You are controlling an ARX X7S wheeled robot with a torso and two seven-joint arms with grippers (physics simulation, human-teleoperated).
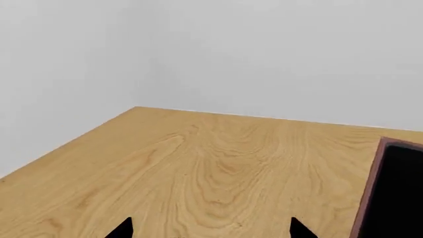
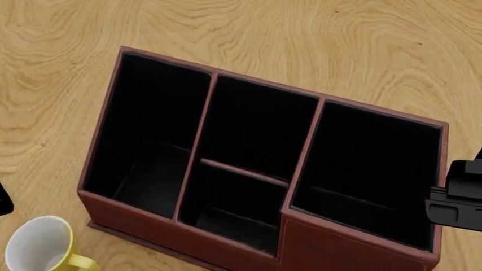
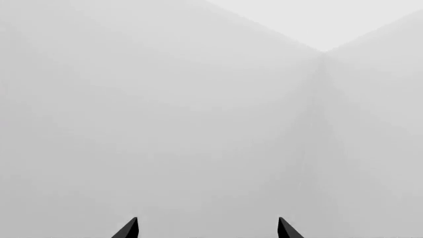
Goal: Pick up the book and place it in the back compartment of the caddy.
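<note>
Book hidden from us; both our grippers, left gripper (image 1: 210,229) and right gripper (image 3: 207,228), spread apart, holding nothing, beside the caddy (image 2: 358,248).

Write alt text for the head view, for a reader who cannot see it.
A large red-brown caddy with four empty black-lined cells sits on a wooden table, seen from above. A yellow mug with a white inside stands by its near left corner, and part of a black robot arm shows at the right edge. No book is visible.
</note>
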